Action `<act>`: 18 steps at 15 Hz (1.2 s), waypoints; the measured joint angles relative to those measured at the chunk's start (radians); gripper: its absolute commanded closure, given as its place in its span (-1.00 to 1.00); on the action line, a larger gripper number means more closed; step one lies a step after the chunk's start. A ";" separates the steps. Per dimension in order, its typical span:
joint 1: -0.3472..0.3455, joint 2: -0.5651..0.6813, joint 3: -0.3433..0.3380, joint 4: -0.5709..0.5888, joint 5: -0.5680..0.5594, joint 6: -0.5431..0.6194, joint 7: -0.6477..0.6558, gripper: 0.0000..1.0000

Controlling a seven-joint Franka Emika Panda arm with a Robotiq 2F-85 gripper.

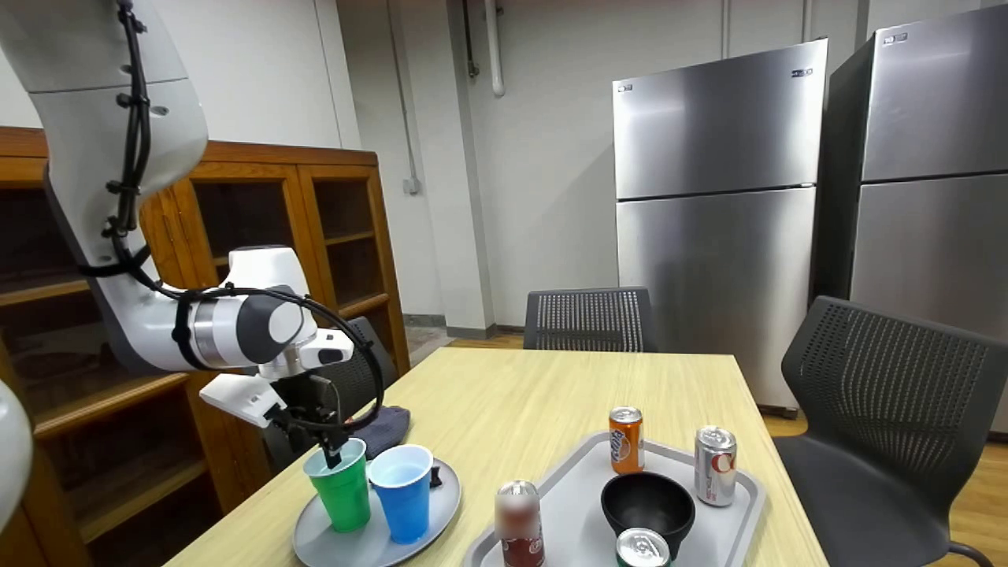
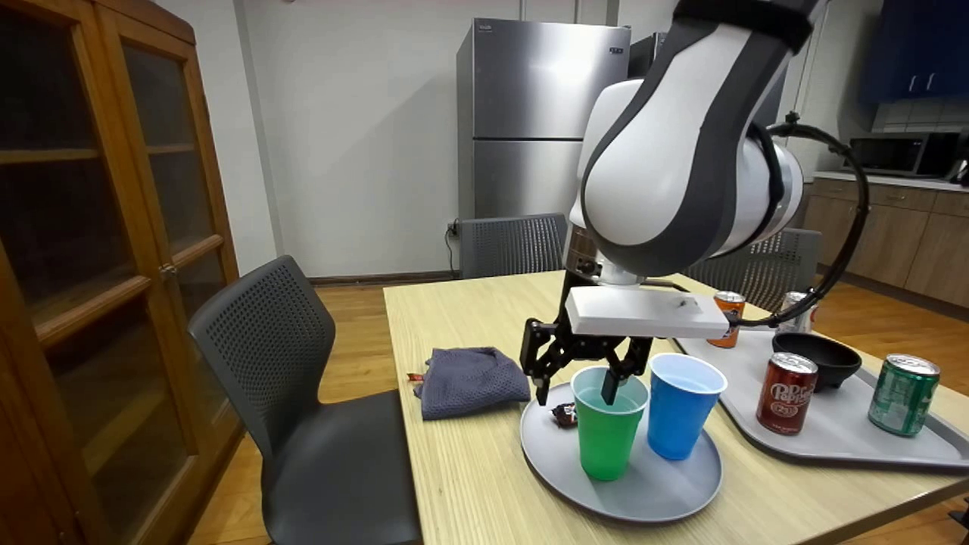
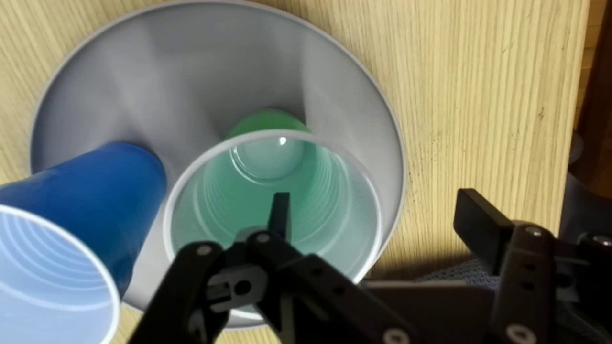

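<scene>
Black two-finger gripper (image 3: pixel 377 212) spread, holding nothing. Green tapered plastic cup (image 3: pixel 313 200) upright on round grey plate (image 3: pixel 201 62), centre of wrist view: one finger inside mouth, other outside toward right of frame, cup wall between.

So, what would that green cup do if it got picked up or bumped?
The green cup is probably light, since it looks empty in the wrist view. Its wall looks thin, so it would likely flex under a firm squeeze. A push up high might tip it, as it is tall and narrows toward its base.
</scene>
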 measured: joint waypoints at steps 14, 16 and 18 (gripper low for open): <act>0.107 0.008 -0.148 0.028 -0.123 -0.004 0.069 0.98; 0.111 0.008 -0.148 0.033 -0.128 -0.004 0.069 0.98; 0.118 0.008 -0.148 0.039 -0.139 -0.005 0.069 0.98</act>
